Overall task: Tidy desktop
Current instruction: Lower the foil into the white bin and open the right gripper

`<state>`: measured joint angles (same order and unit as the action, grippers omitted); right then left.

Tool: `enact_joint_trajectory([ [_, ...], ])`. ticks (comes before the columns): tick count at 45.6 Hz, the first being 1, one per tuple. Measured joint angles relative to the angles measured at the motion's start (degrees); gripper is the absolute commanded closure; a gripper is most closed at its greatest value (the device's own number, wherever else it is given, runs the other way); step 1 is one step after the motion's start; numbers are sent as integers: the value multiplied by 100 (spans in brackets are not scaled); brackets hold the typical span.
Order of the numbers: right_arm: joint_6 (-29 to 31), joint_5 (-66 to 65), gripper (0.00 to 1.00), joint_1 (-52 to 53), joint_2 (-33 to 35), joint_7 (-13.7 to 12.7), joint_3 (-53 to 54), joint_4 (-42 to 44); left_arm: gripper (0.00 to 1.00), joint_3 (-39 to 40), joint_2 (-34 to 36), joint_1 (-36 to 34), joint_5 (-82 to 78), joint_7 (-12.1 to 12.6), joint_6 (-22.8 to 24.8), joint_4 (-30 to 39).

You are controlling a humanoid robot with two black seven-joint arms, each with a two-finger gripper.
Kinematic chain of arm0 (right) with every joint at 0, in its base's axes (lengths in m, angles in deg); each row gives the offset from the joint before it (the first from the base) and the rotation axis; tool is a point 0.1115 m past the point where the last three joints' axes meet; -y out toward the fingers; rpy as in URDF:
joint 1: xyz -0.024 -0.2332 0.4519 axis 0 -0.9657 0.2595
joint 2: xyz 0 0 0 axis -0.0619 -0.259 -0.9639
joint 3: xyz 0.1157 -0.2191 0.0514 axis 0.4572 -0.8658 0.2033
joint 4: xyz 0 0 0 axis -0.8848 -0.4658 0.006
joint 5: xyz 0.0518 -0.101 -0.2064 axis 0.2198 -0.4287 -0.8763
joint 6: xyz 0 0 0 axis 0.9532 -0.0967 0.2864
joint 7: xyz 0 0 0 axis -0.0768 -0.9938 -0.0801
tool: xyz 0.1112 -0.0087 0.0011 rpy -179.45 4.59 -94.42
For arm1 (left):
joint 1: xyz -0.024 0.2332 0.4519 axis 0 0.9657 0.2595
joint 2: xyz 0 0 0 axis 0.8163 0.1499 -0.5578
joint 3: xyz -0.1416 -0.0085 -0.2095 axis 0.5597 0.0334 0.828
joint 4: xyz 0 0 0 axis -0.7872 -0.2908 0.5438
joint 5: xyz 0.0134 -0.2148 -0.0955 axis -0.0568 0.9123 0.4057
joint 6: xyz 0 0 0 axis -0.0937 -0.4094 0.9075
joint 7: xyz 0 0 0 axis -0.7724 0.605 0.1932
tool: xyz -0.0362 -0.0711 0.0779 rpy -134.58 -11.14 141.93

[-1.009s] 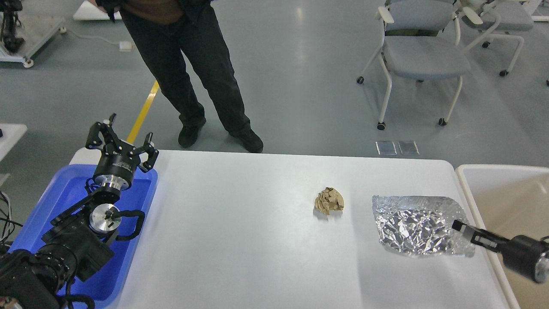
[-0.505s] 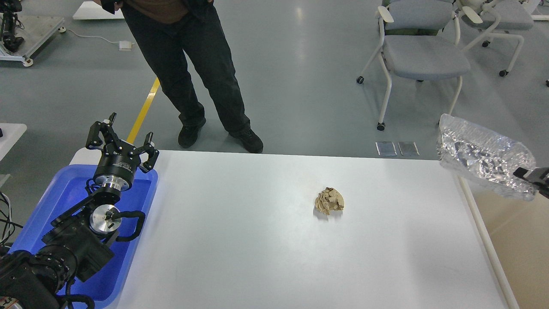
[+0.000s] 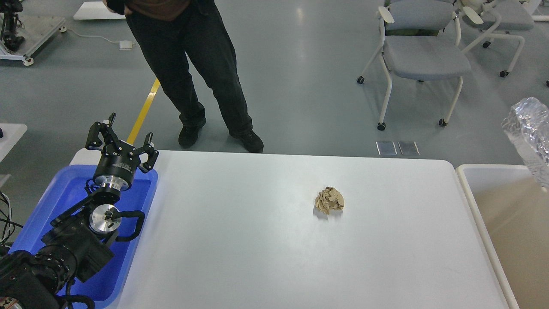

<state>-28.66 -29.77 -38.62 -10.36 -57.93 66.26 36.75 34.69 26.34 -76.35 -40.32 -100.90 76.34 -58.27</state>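
Paper wad on desktop, between tray and bin.

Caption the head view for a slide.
Crumpled brown paper alone on the desktop; foil bag above beige bin.

Foil bag cut off at right edge, beige bin partly cropped, person headless.

The table before me is large, plain white and matte, rectangular with rounded corners, lying flat, with a crumpled tan paper wad right of centre.
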Motion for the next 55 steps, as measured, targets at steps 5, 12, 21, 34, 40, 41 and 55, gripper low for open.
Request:
enact_joint_trajectory([
  [5,-179,533,100,-265,-429,-411,188,609,0,0,0,1,-1,0,0,0],
  [12,-406,886,100,-636,-952,-893,658,1404,0,0,1,2,-1,0,0,0],
  [21,-630,1083,100,-976,-1492,-1239,1065,2121,0,0,1,2,-1,0,-1,-1],
  [34,-790,1158,100,-1346,-2164,-1406,1374,2762,0,0,1,2,0,-8,-3,-1],
  [40,-803,1158,100,-1488,-2452,-1418,1426,2957,0,0,1,2,-1,-8,-3,-3],
  [41,-812,1157,100,-1511,-2498,-1418,1434,2991,0,0,1,3,-1,-8,-3,-3],
  [55,-828,1157,100,-1711,-2792,-1415,1473,3139,0,3,1,2,1,-8,-3,-4],
])
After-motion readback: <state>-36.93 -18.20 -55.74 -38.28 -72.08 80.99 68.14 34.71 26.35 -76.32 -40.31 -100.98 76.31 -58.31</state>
